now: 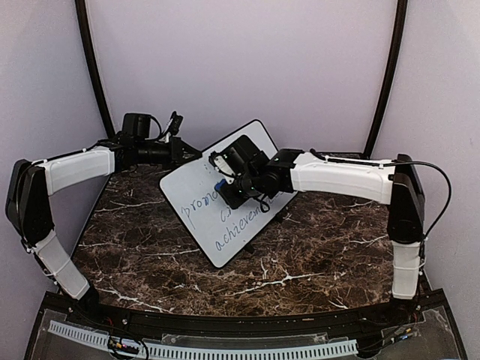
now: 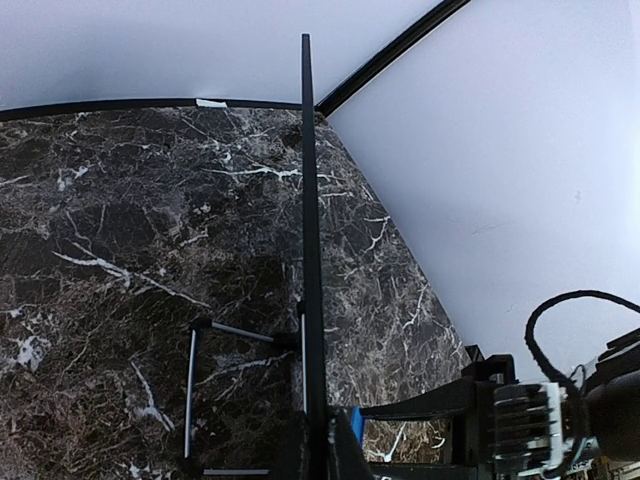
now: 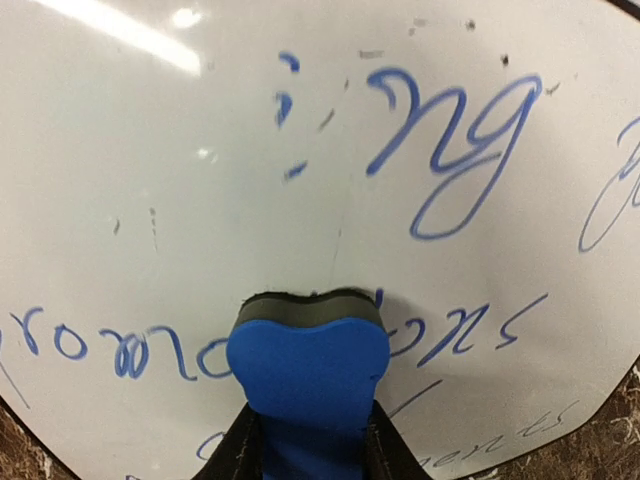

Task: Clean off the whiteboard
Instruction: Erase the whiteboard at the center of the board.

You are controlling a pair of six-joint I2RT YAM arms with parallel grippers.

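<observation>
The whiteboard (image 1: 225, 241) stands tilted on edge at mid-table, with blue handwriting on its lower half. My left gripper (image 1: 180, 152) is shut on its upper left edge. In the left wrist view the whiteboard (image 2: 310, 200) shows edge-on as a thin black line running into my left gripper (image 2: 322, 462). My right gripper (image 1: 223, 184) is shut on a blue eraser (image 1: 218, 185), whose dark felt face presses the board. The right wrist view shows the eraser (image 3: 310, 350) between my right gripper's (image 3: 312, 452) fingers, against the whiteboard (image 3: 200, 120) in the middle of a written line.
The dark marble table (image 1: 315, 255) ends at lilac walls, with two black curved poles at the back. A thin wire stand (image 2: 190, 400) rests on the table behind the board. The right arm (image 2: 500, 420) shows past the board's edge.
</observation>
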